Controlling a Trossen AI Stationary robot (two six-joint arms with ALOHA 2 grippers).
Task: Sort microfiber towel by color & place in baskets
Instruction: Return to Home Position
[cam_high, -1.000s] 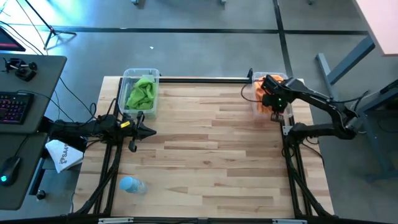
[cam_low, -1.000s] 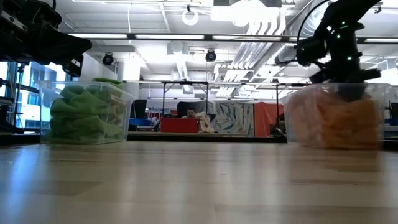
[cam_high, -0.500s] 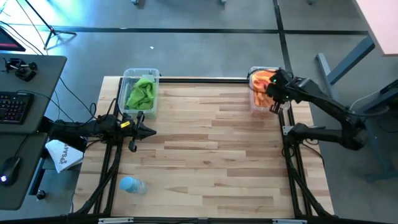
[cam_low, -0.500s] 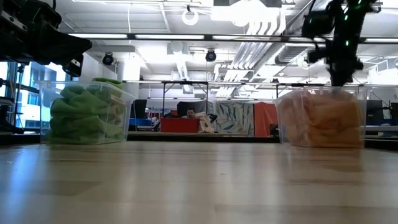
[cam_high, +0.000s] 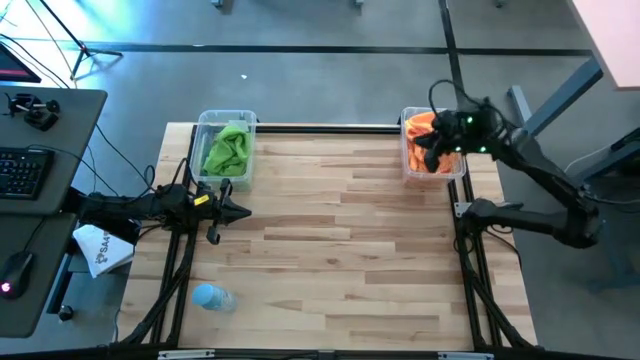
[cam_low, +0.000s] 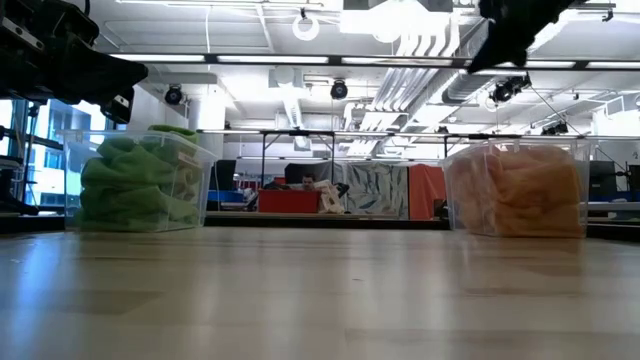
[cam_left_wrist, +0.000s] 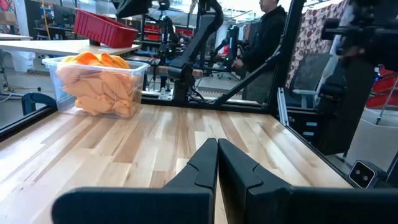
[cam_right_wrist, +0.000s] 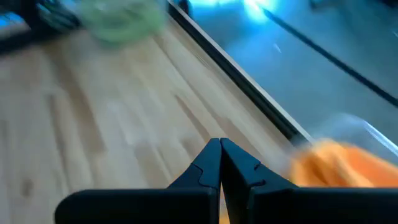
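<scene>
- Right gripper (cam_high: 430, 150), fingers pressed together, rises well above the clear plastic rectangular tub (cam_high: 410, 176) heaped with bright orange microfiber towels (cam_high: 420, 126).
- Left gripper (cam_high: 240, 210), fingers also pressed together, waits well above the wooden table (cam_high: 330, 250). Near it, off to one side, the second clear tub (cam_high: 204, 122) holds bright green towels (cam_high: 228, 150).

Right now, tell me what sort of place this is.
Probably a robotics lab: exposed ceiling ducts, a keyboard beside the table, right gripper over the right basket, left gripper hovering near the table's left edge.
</scene>
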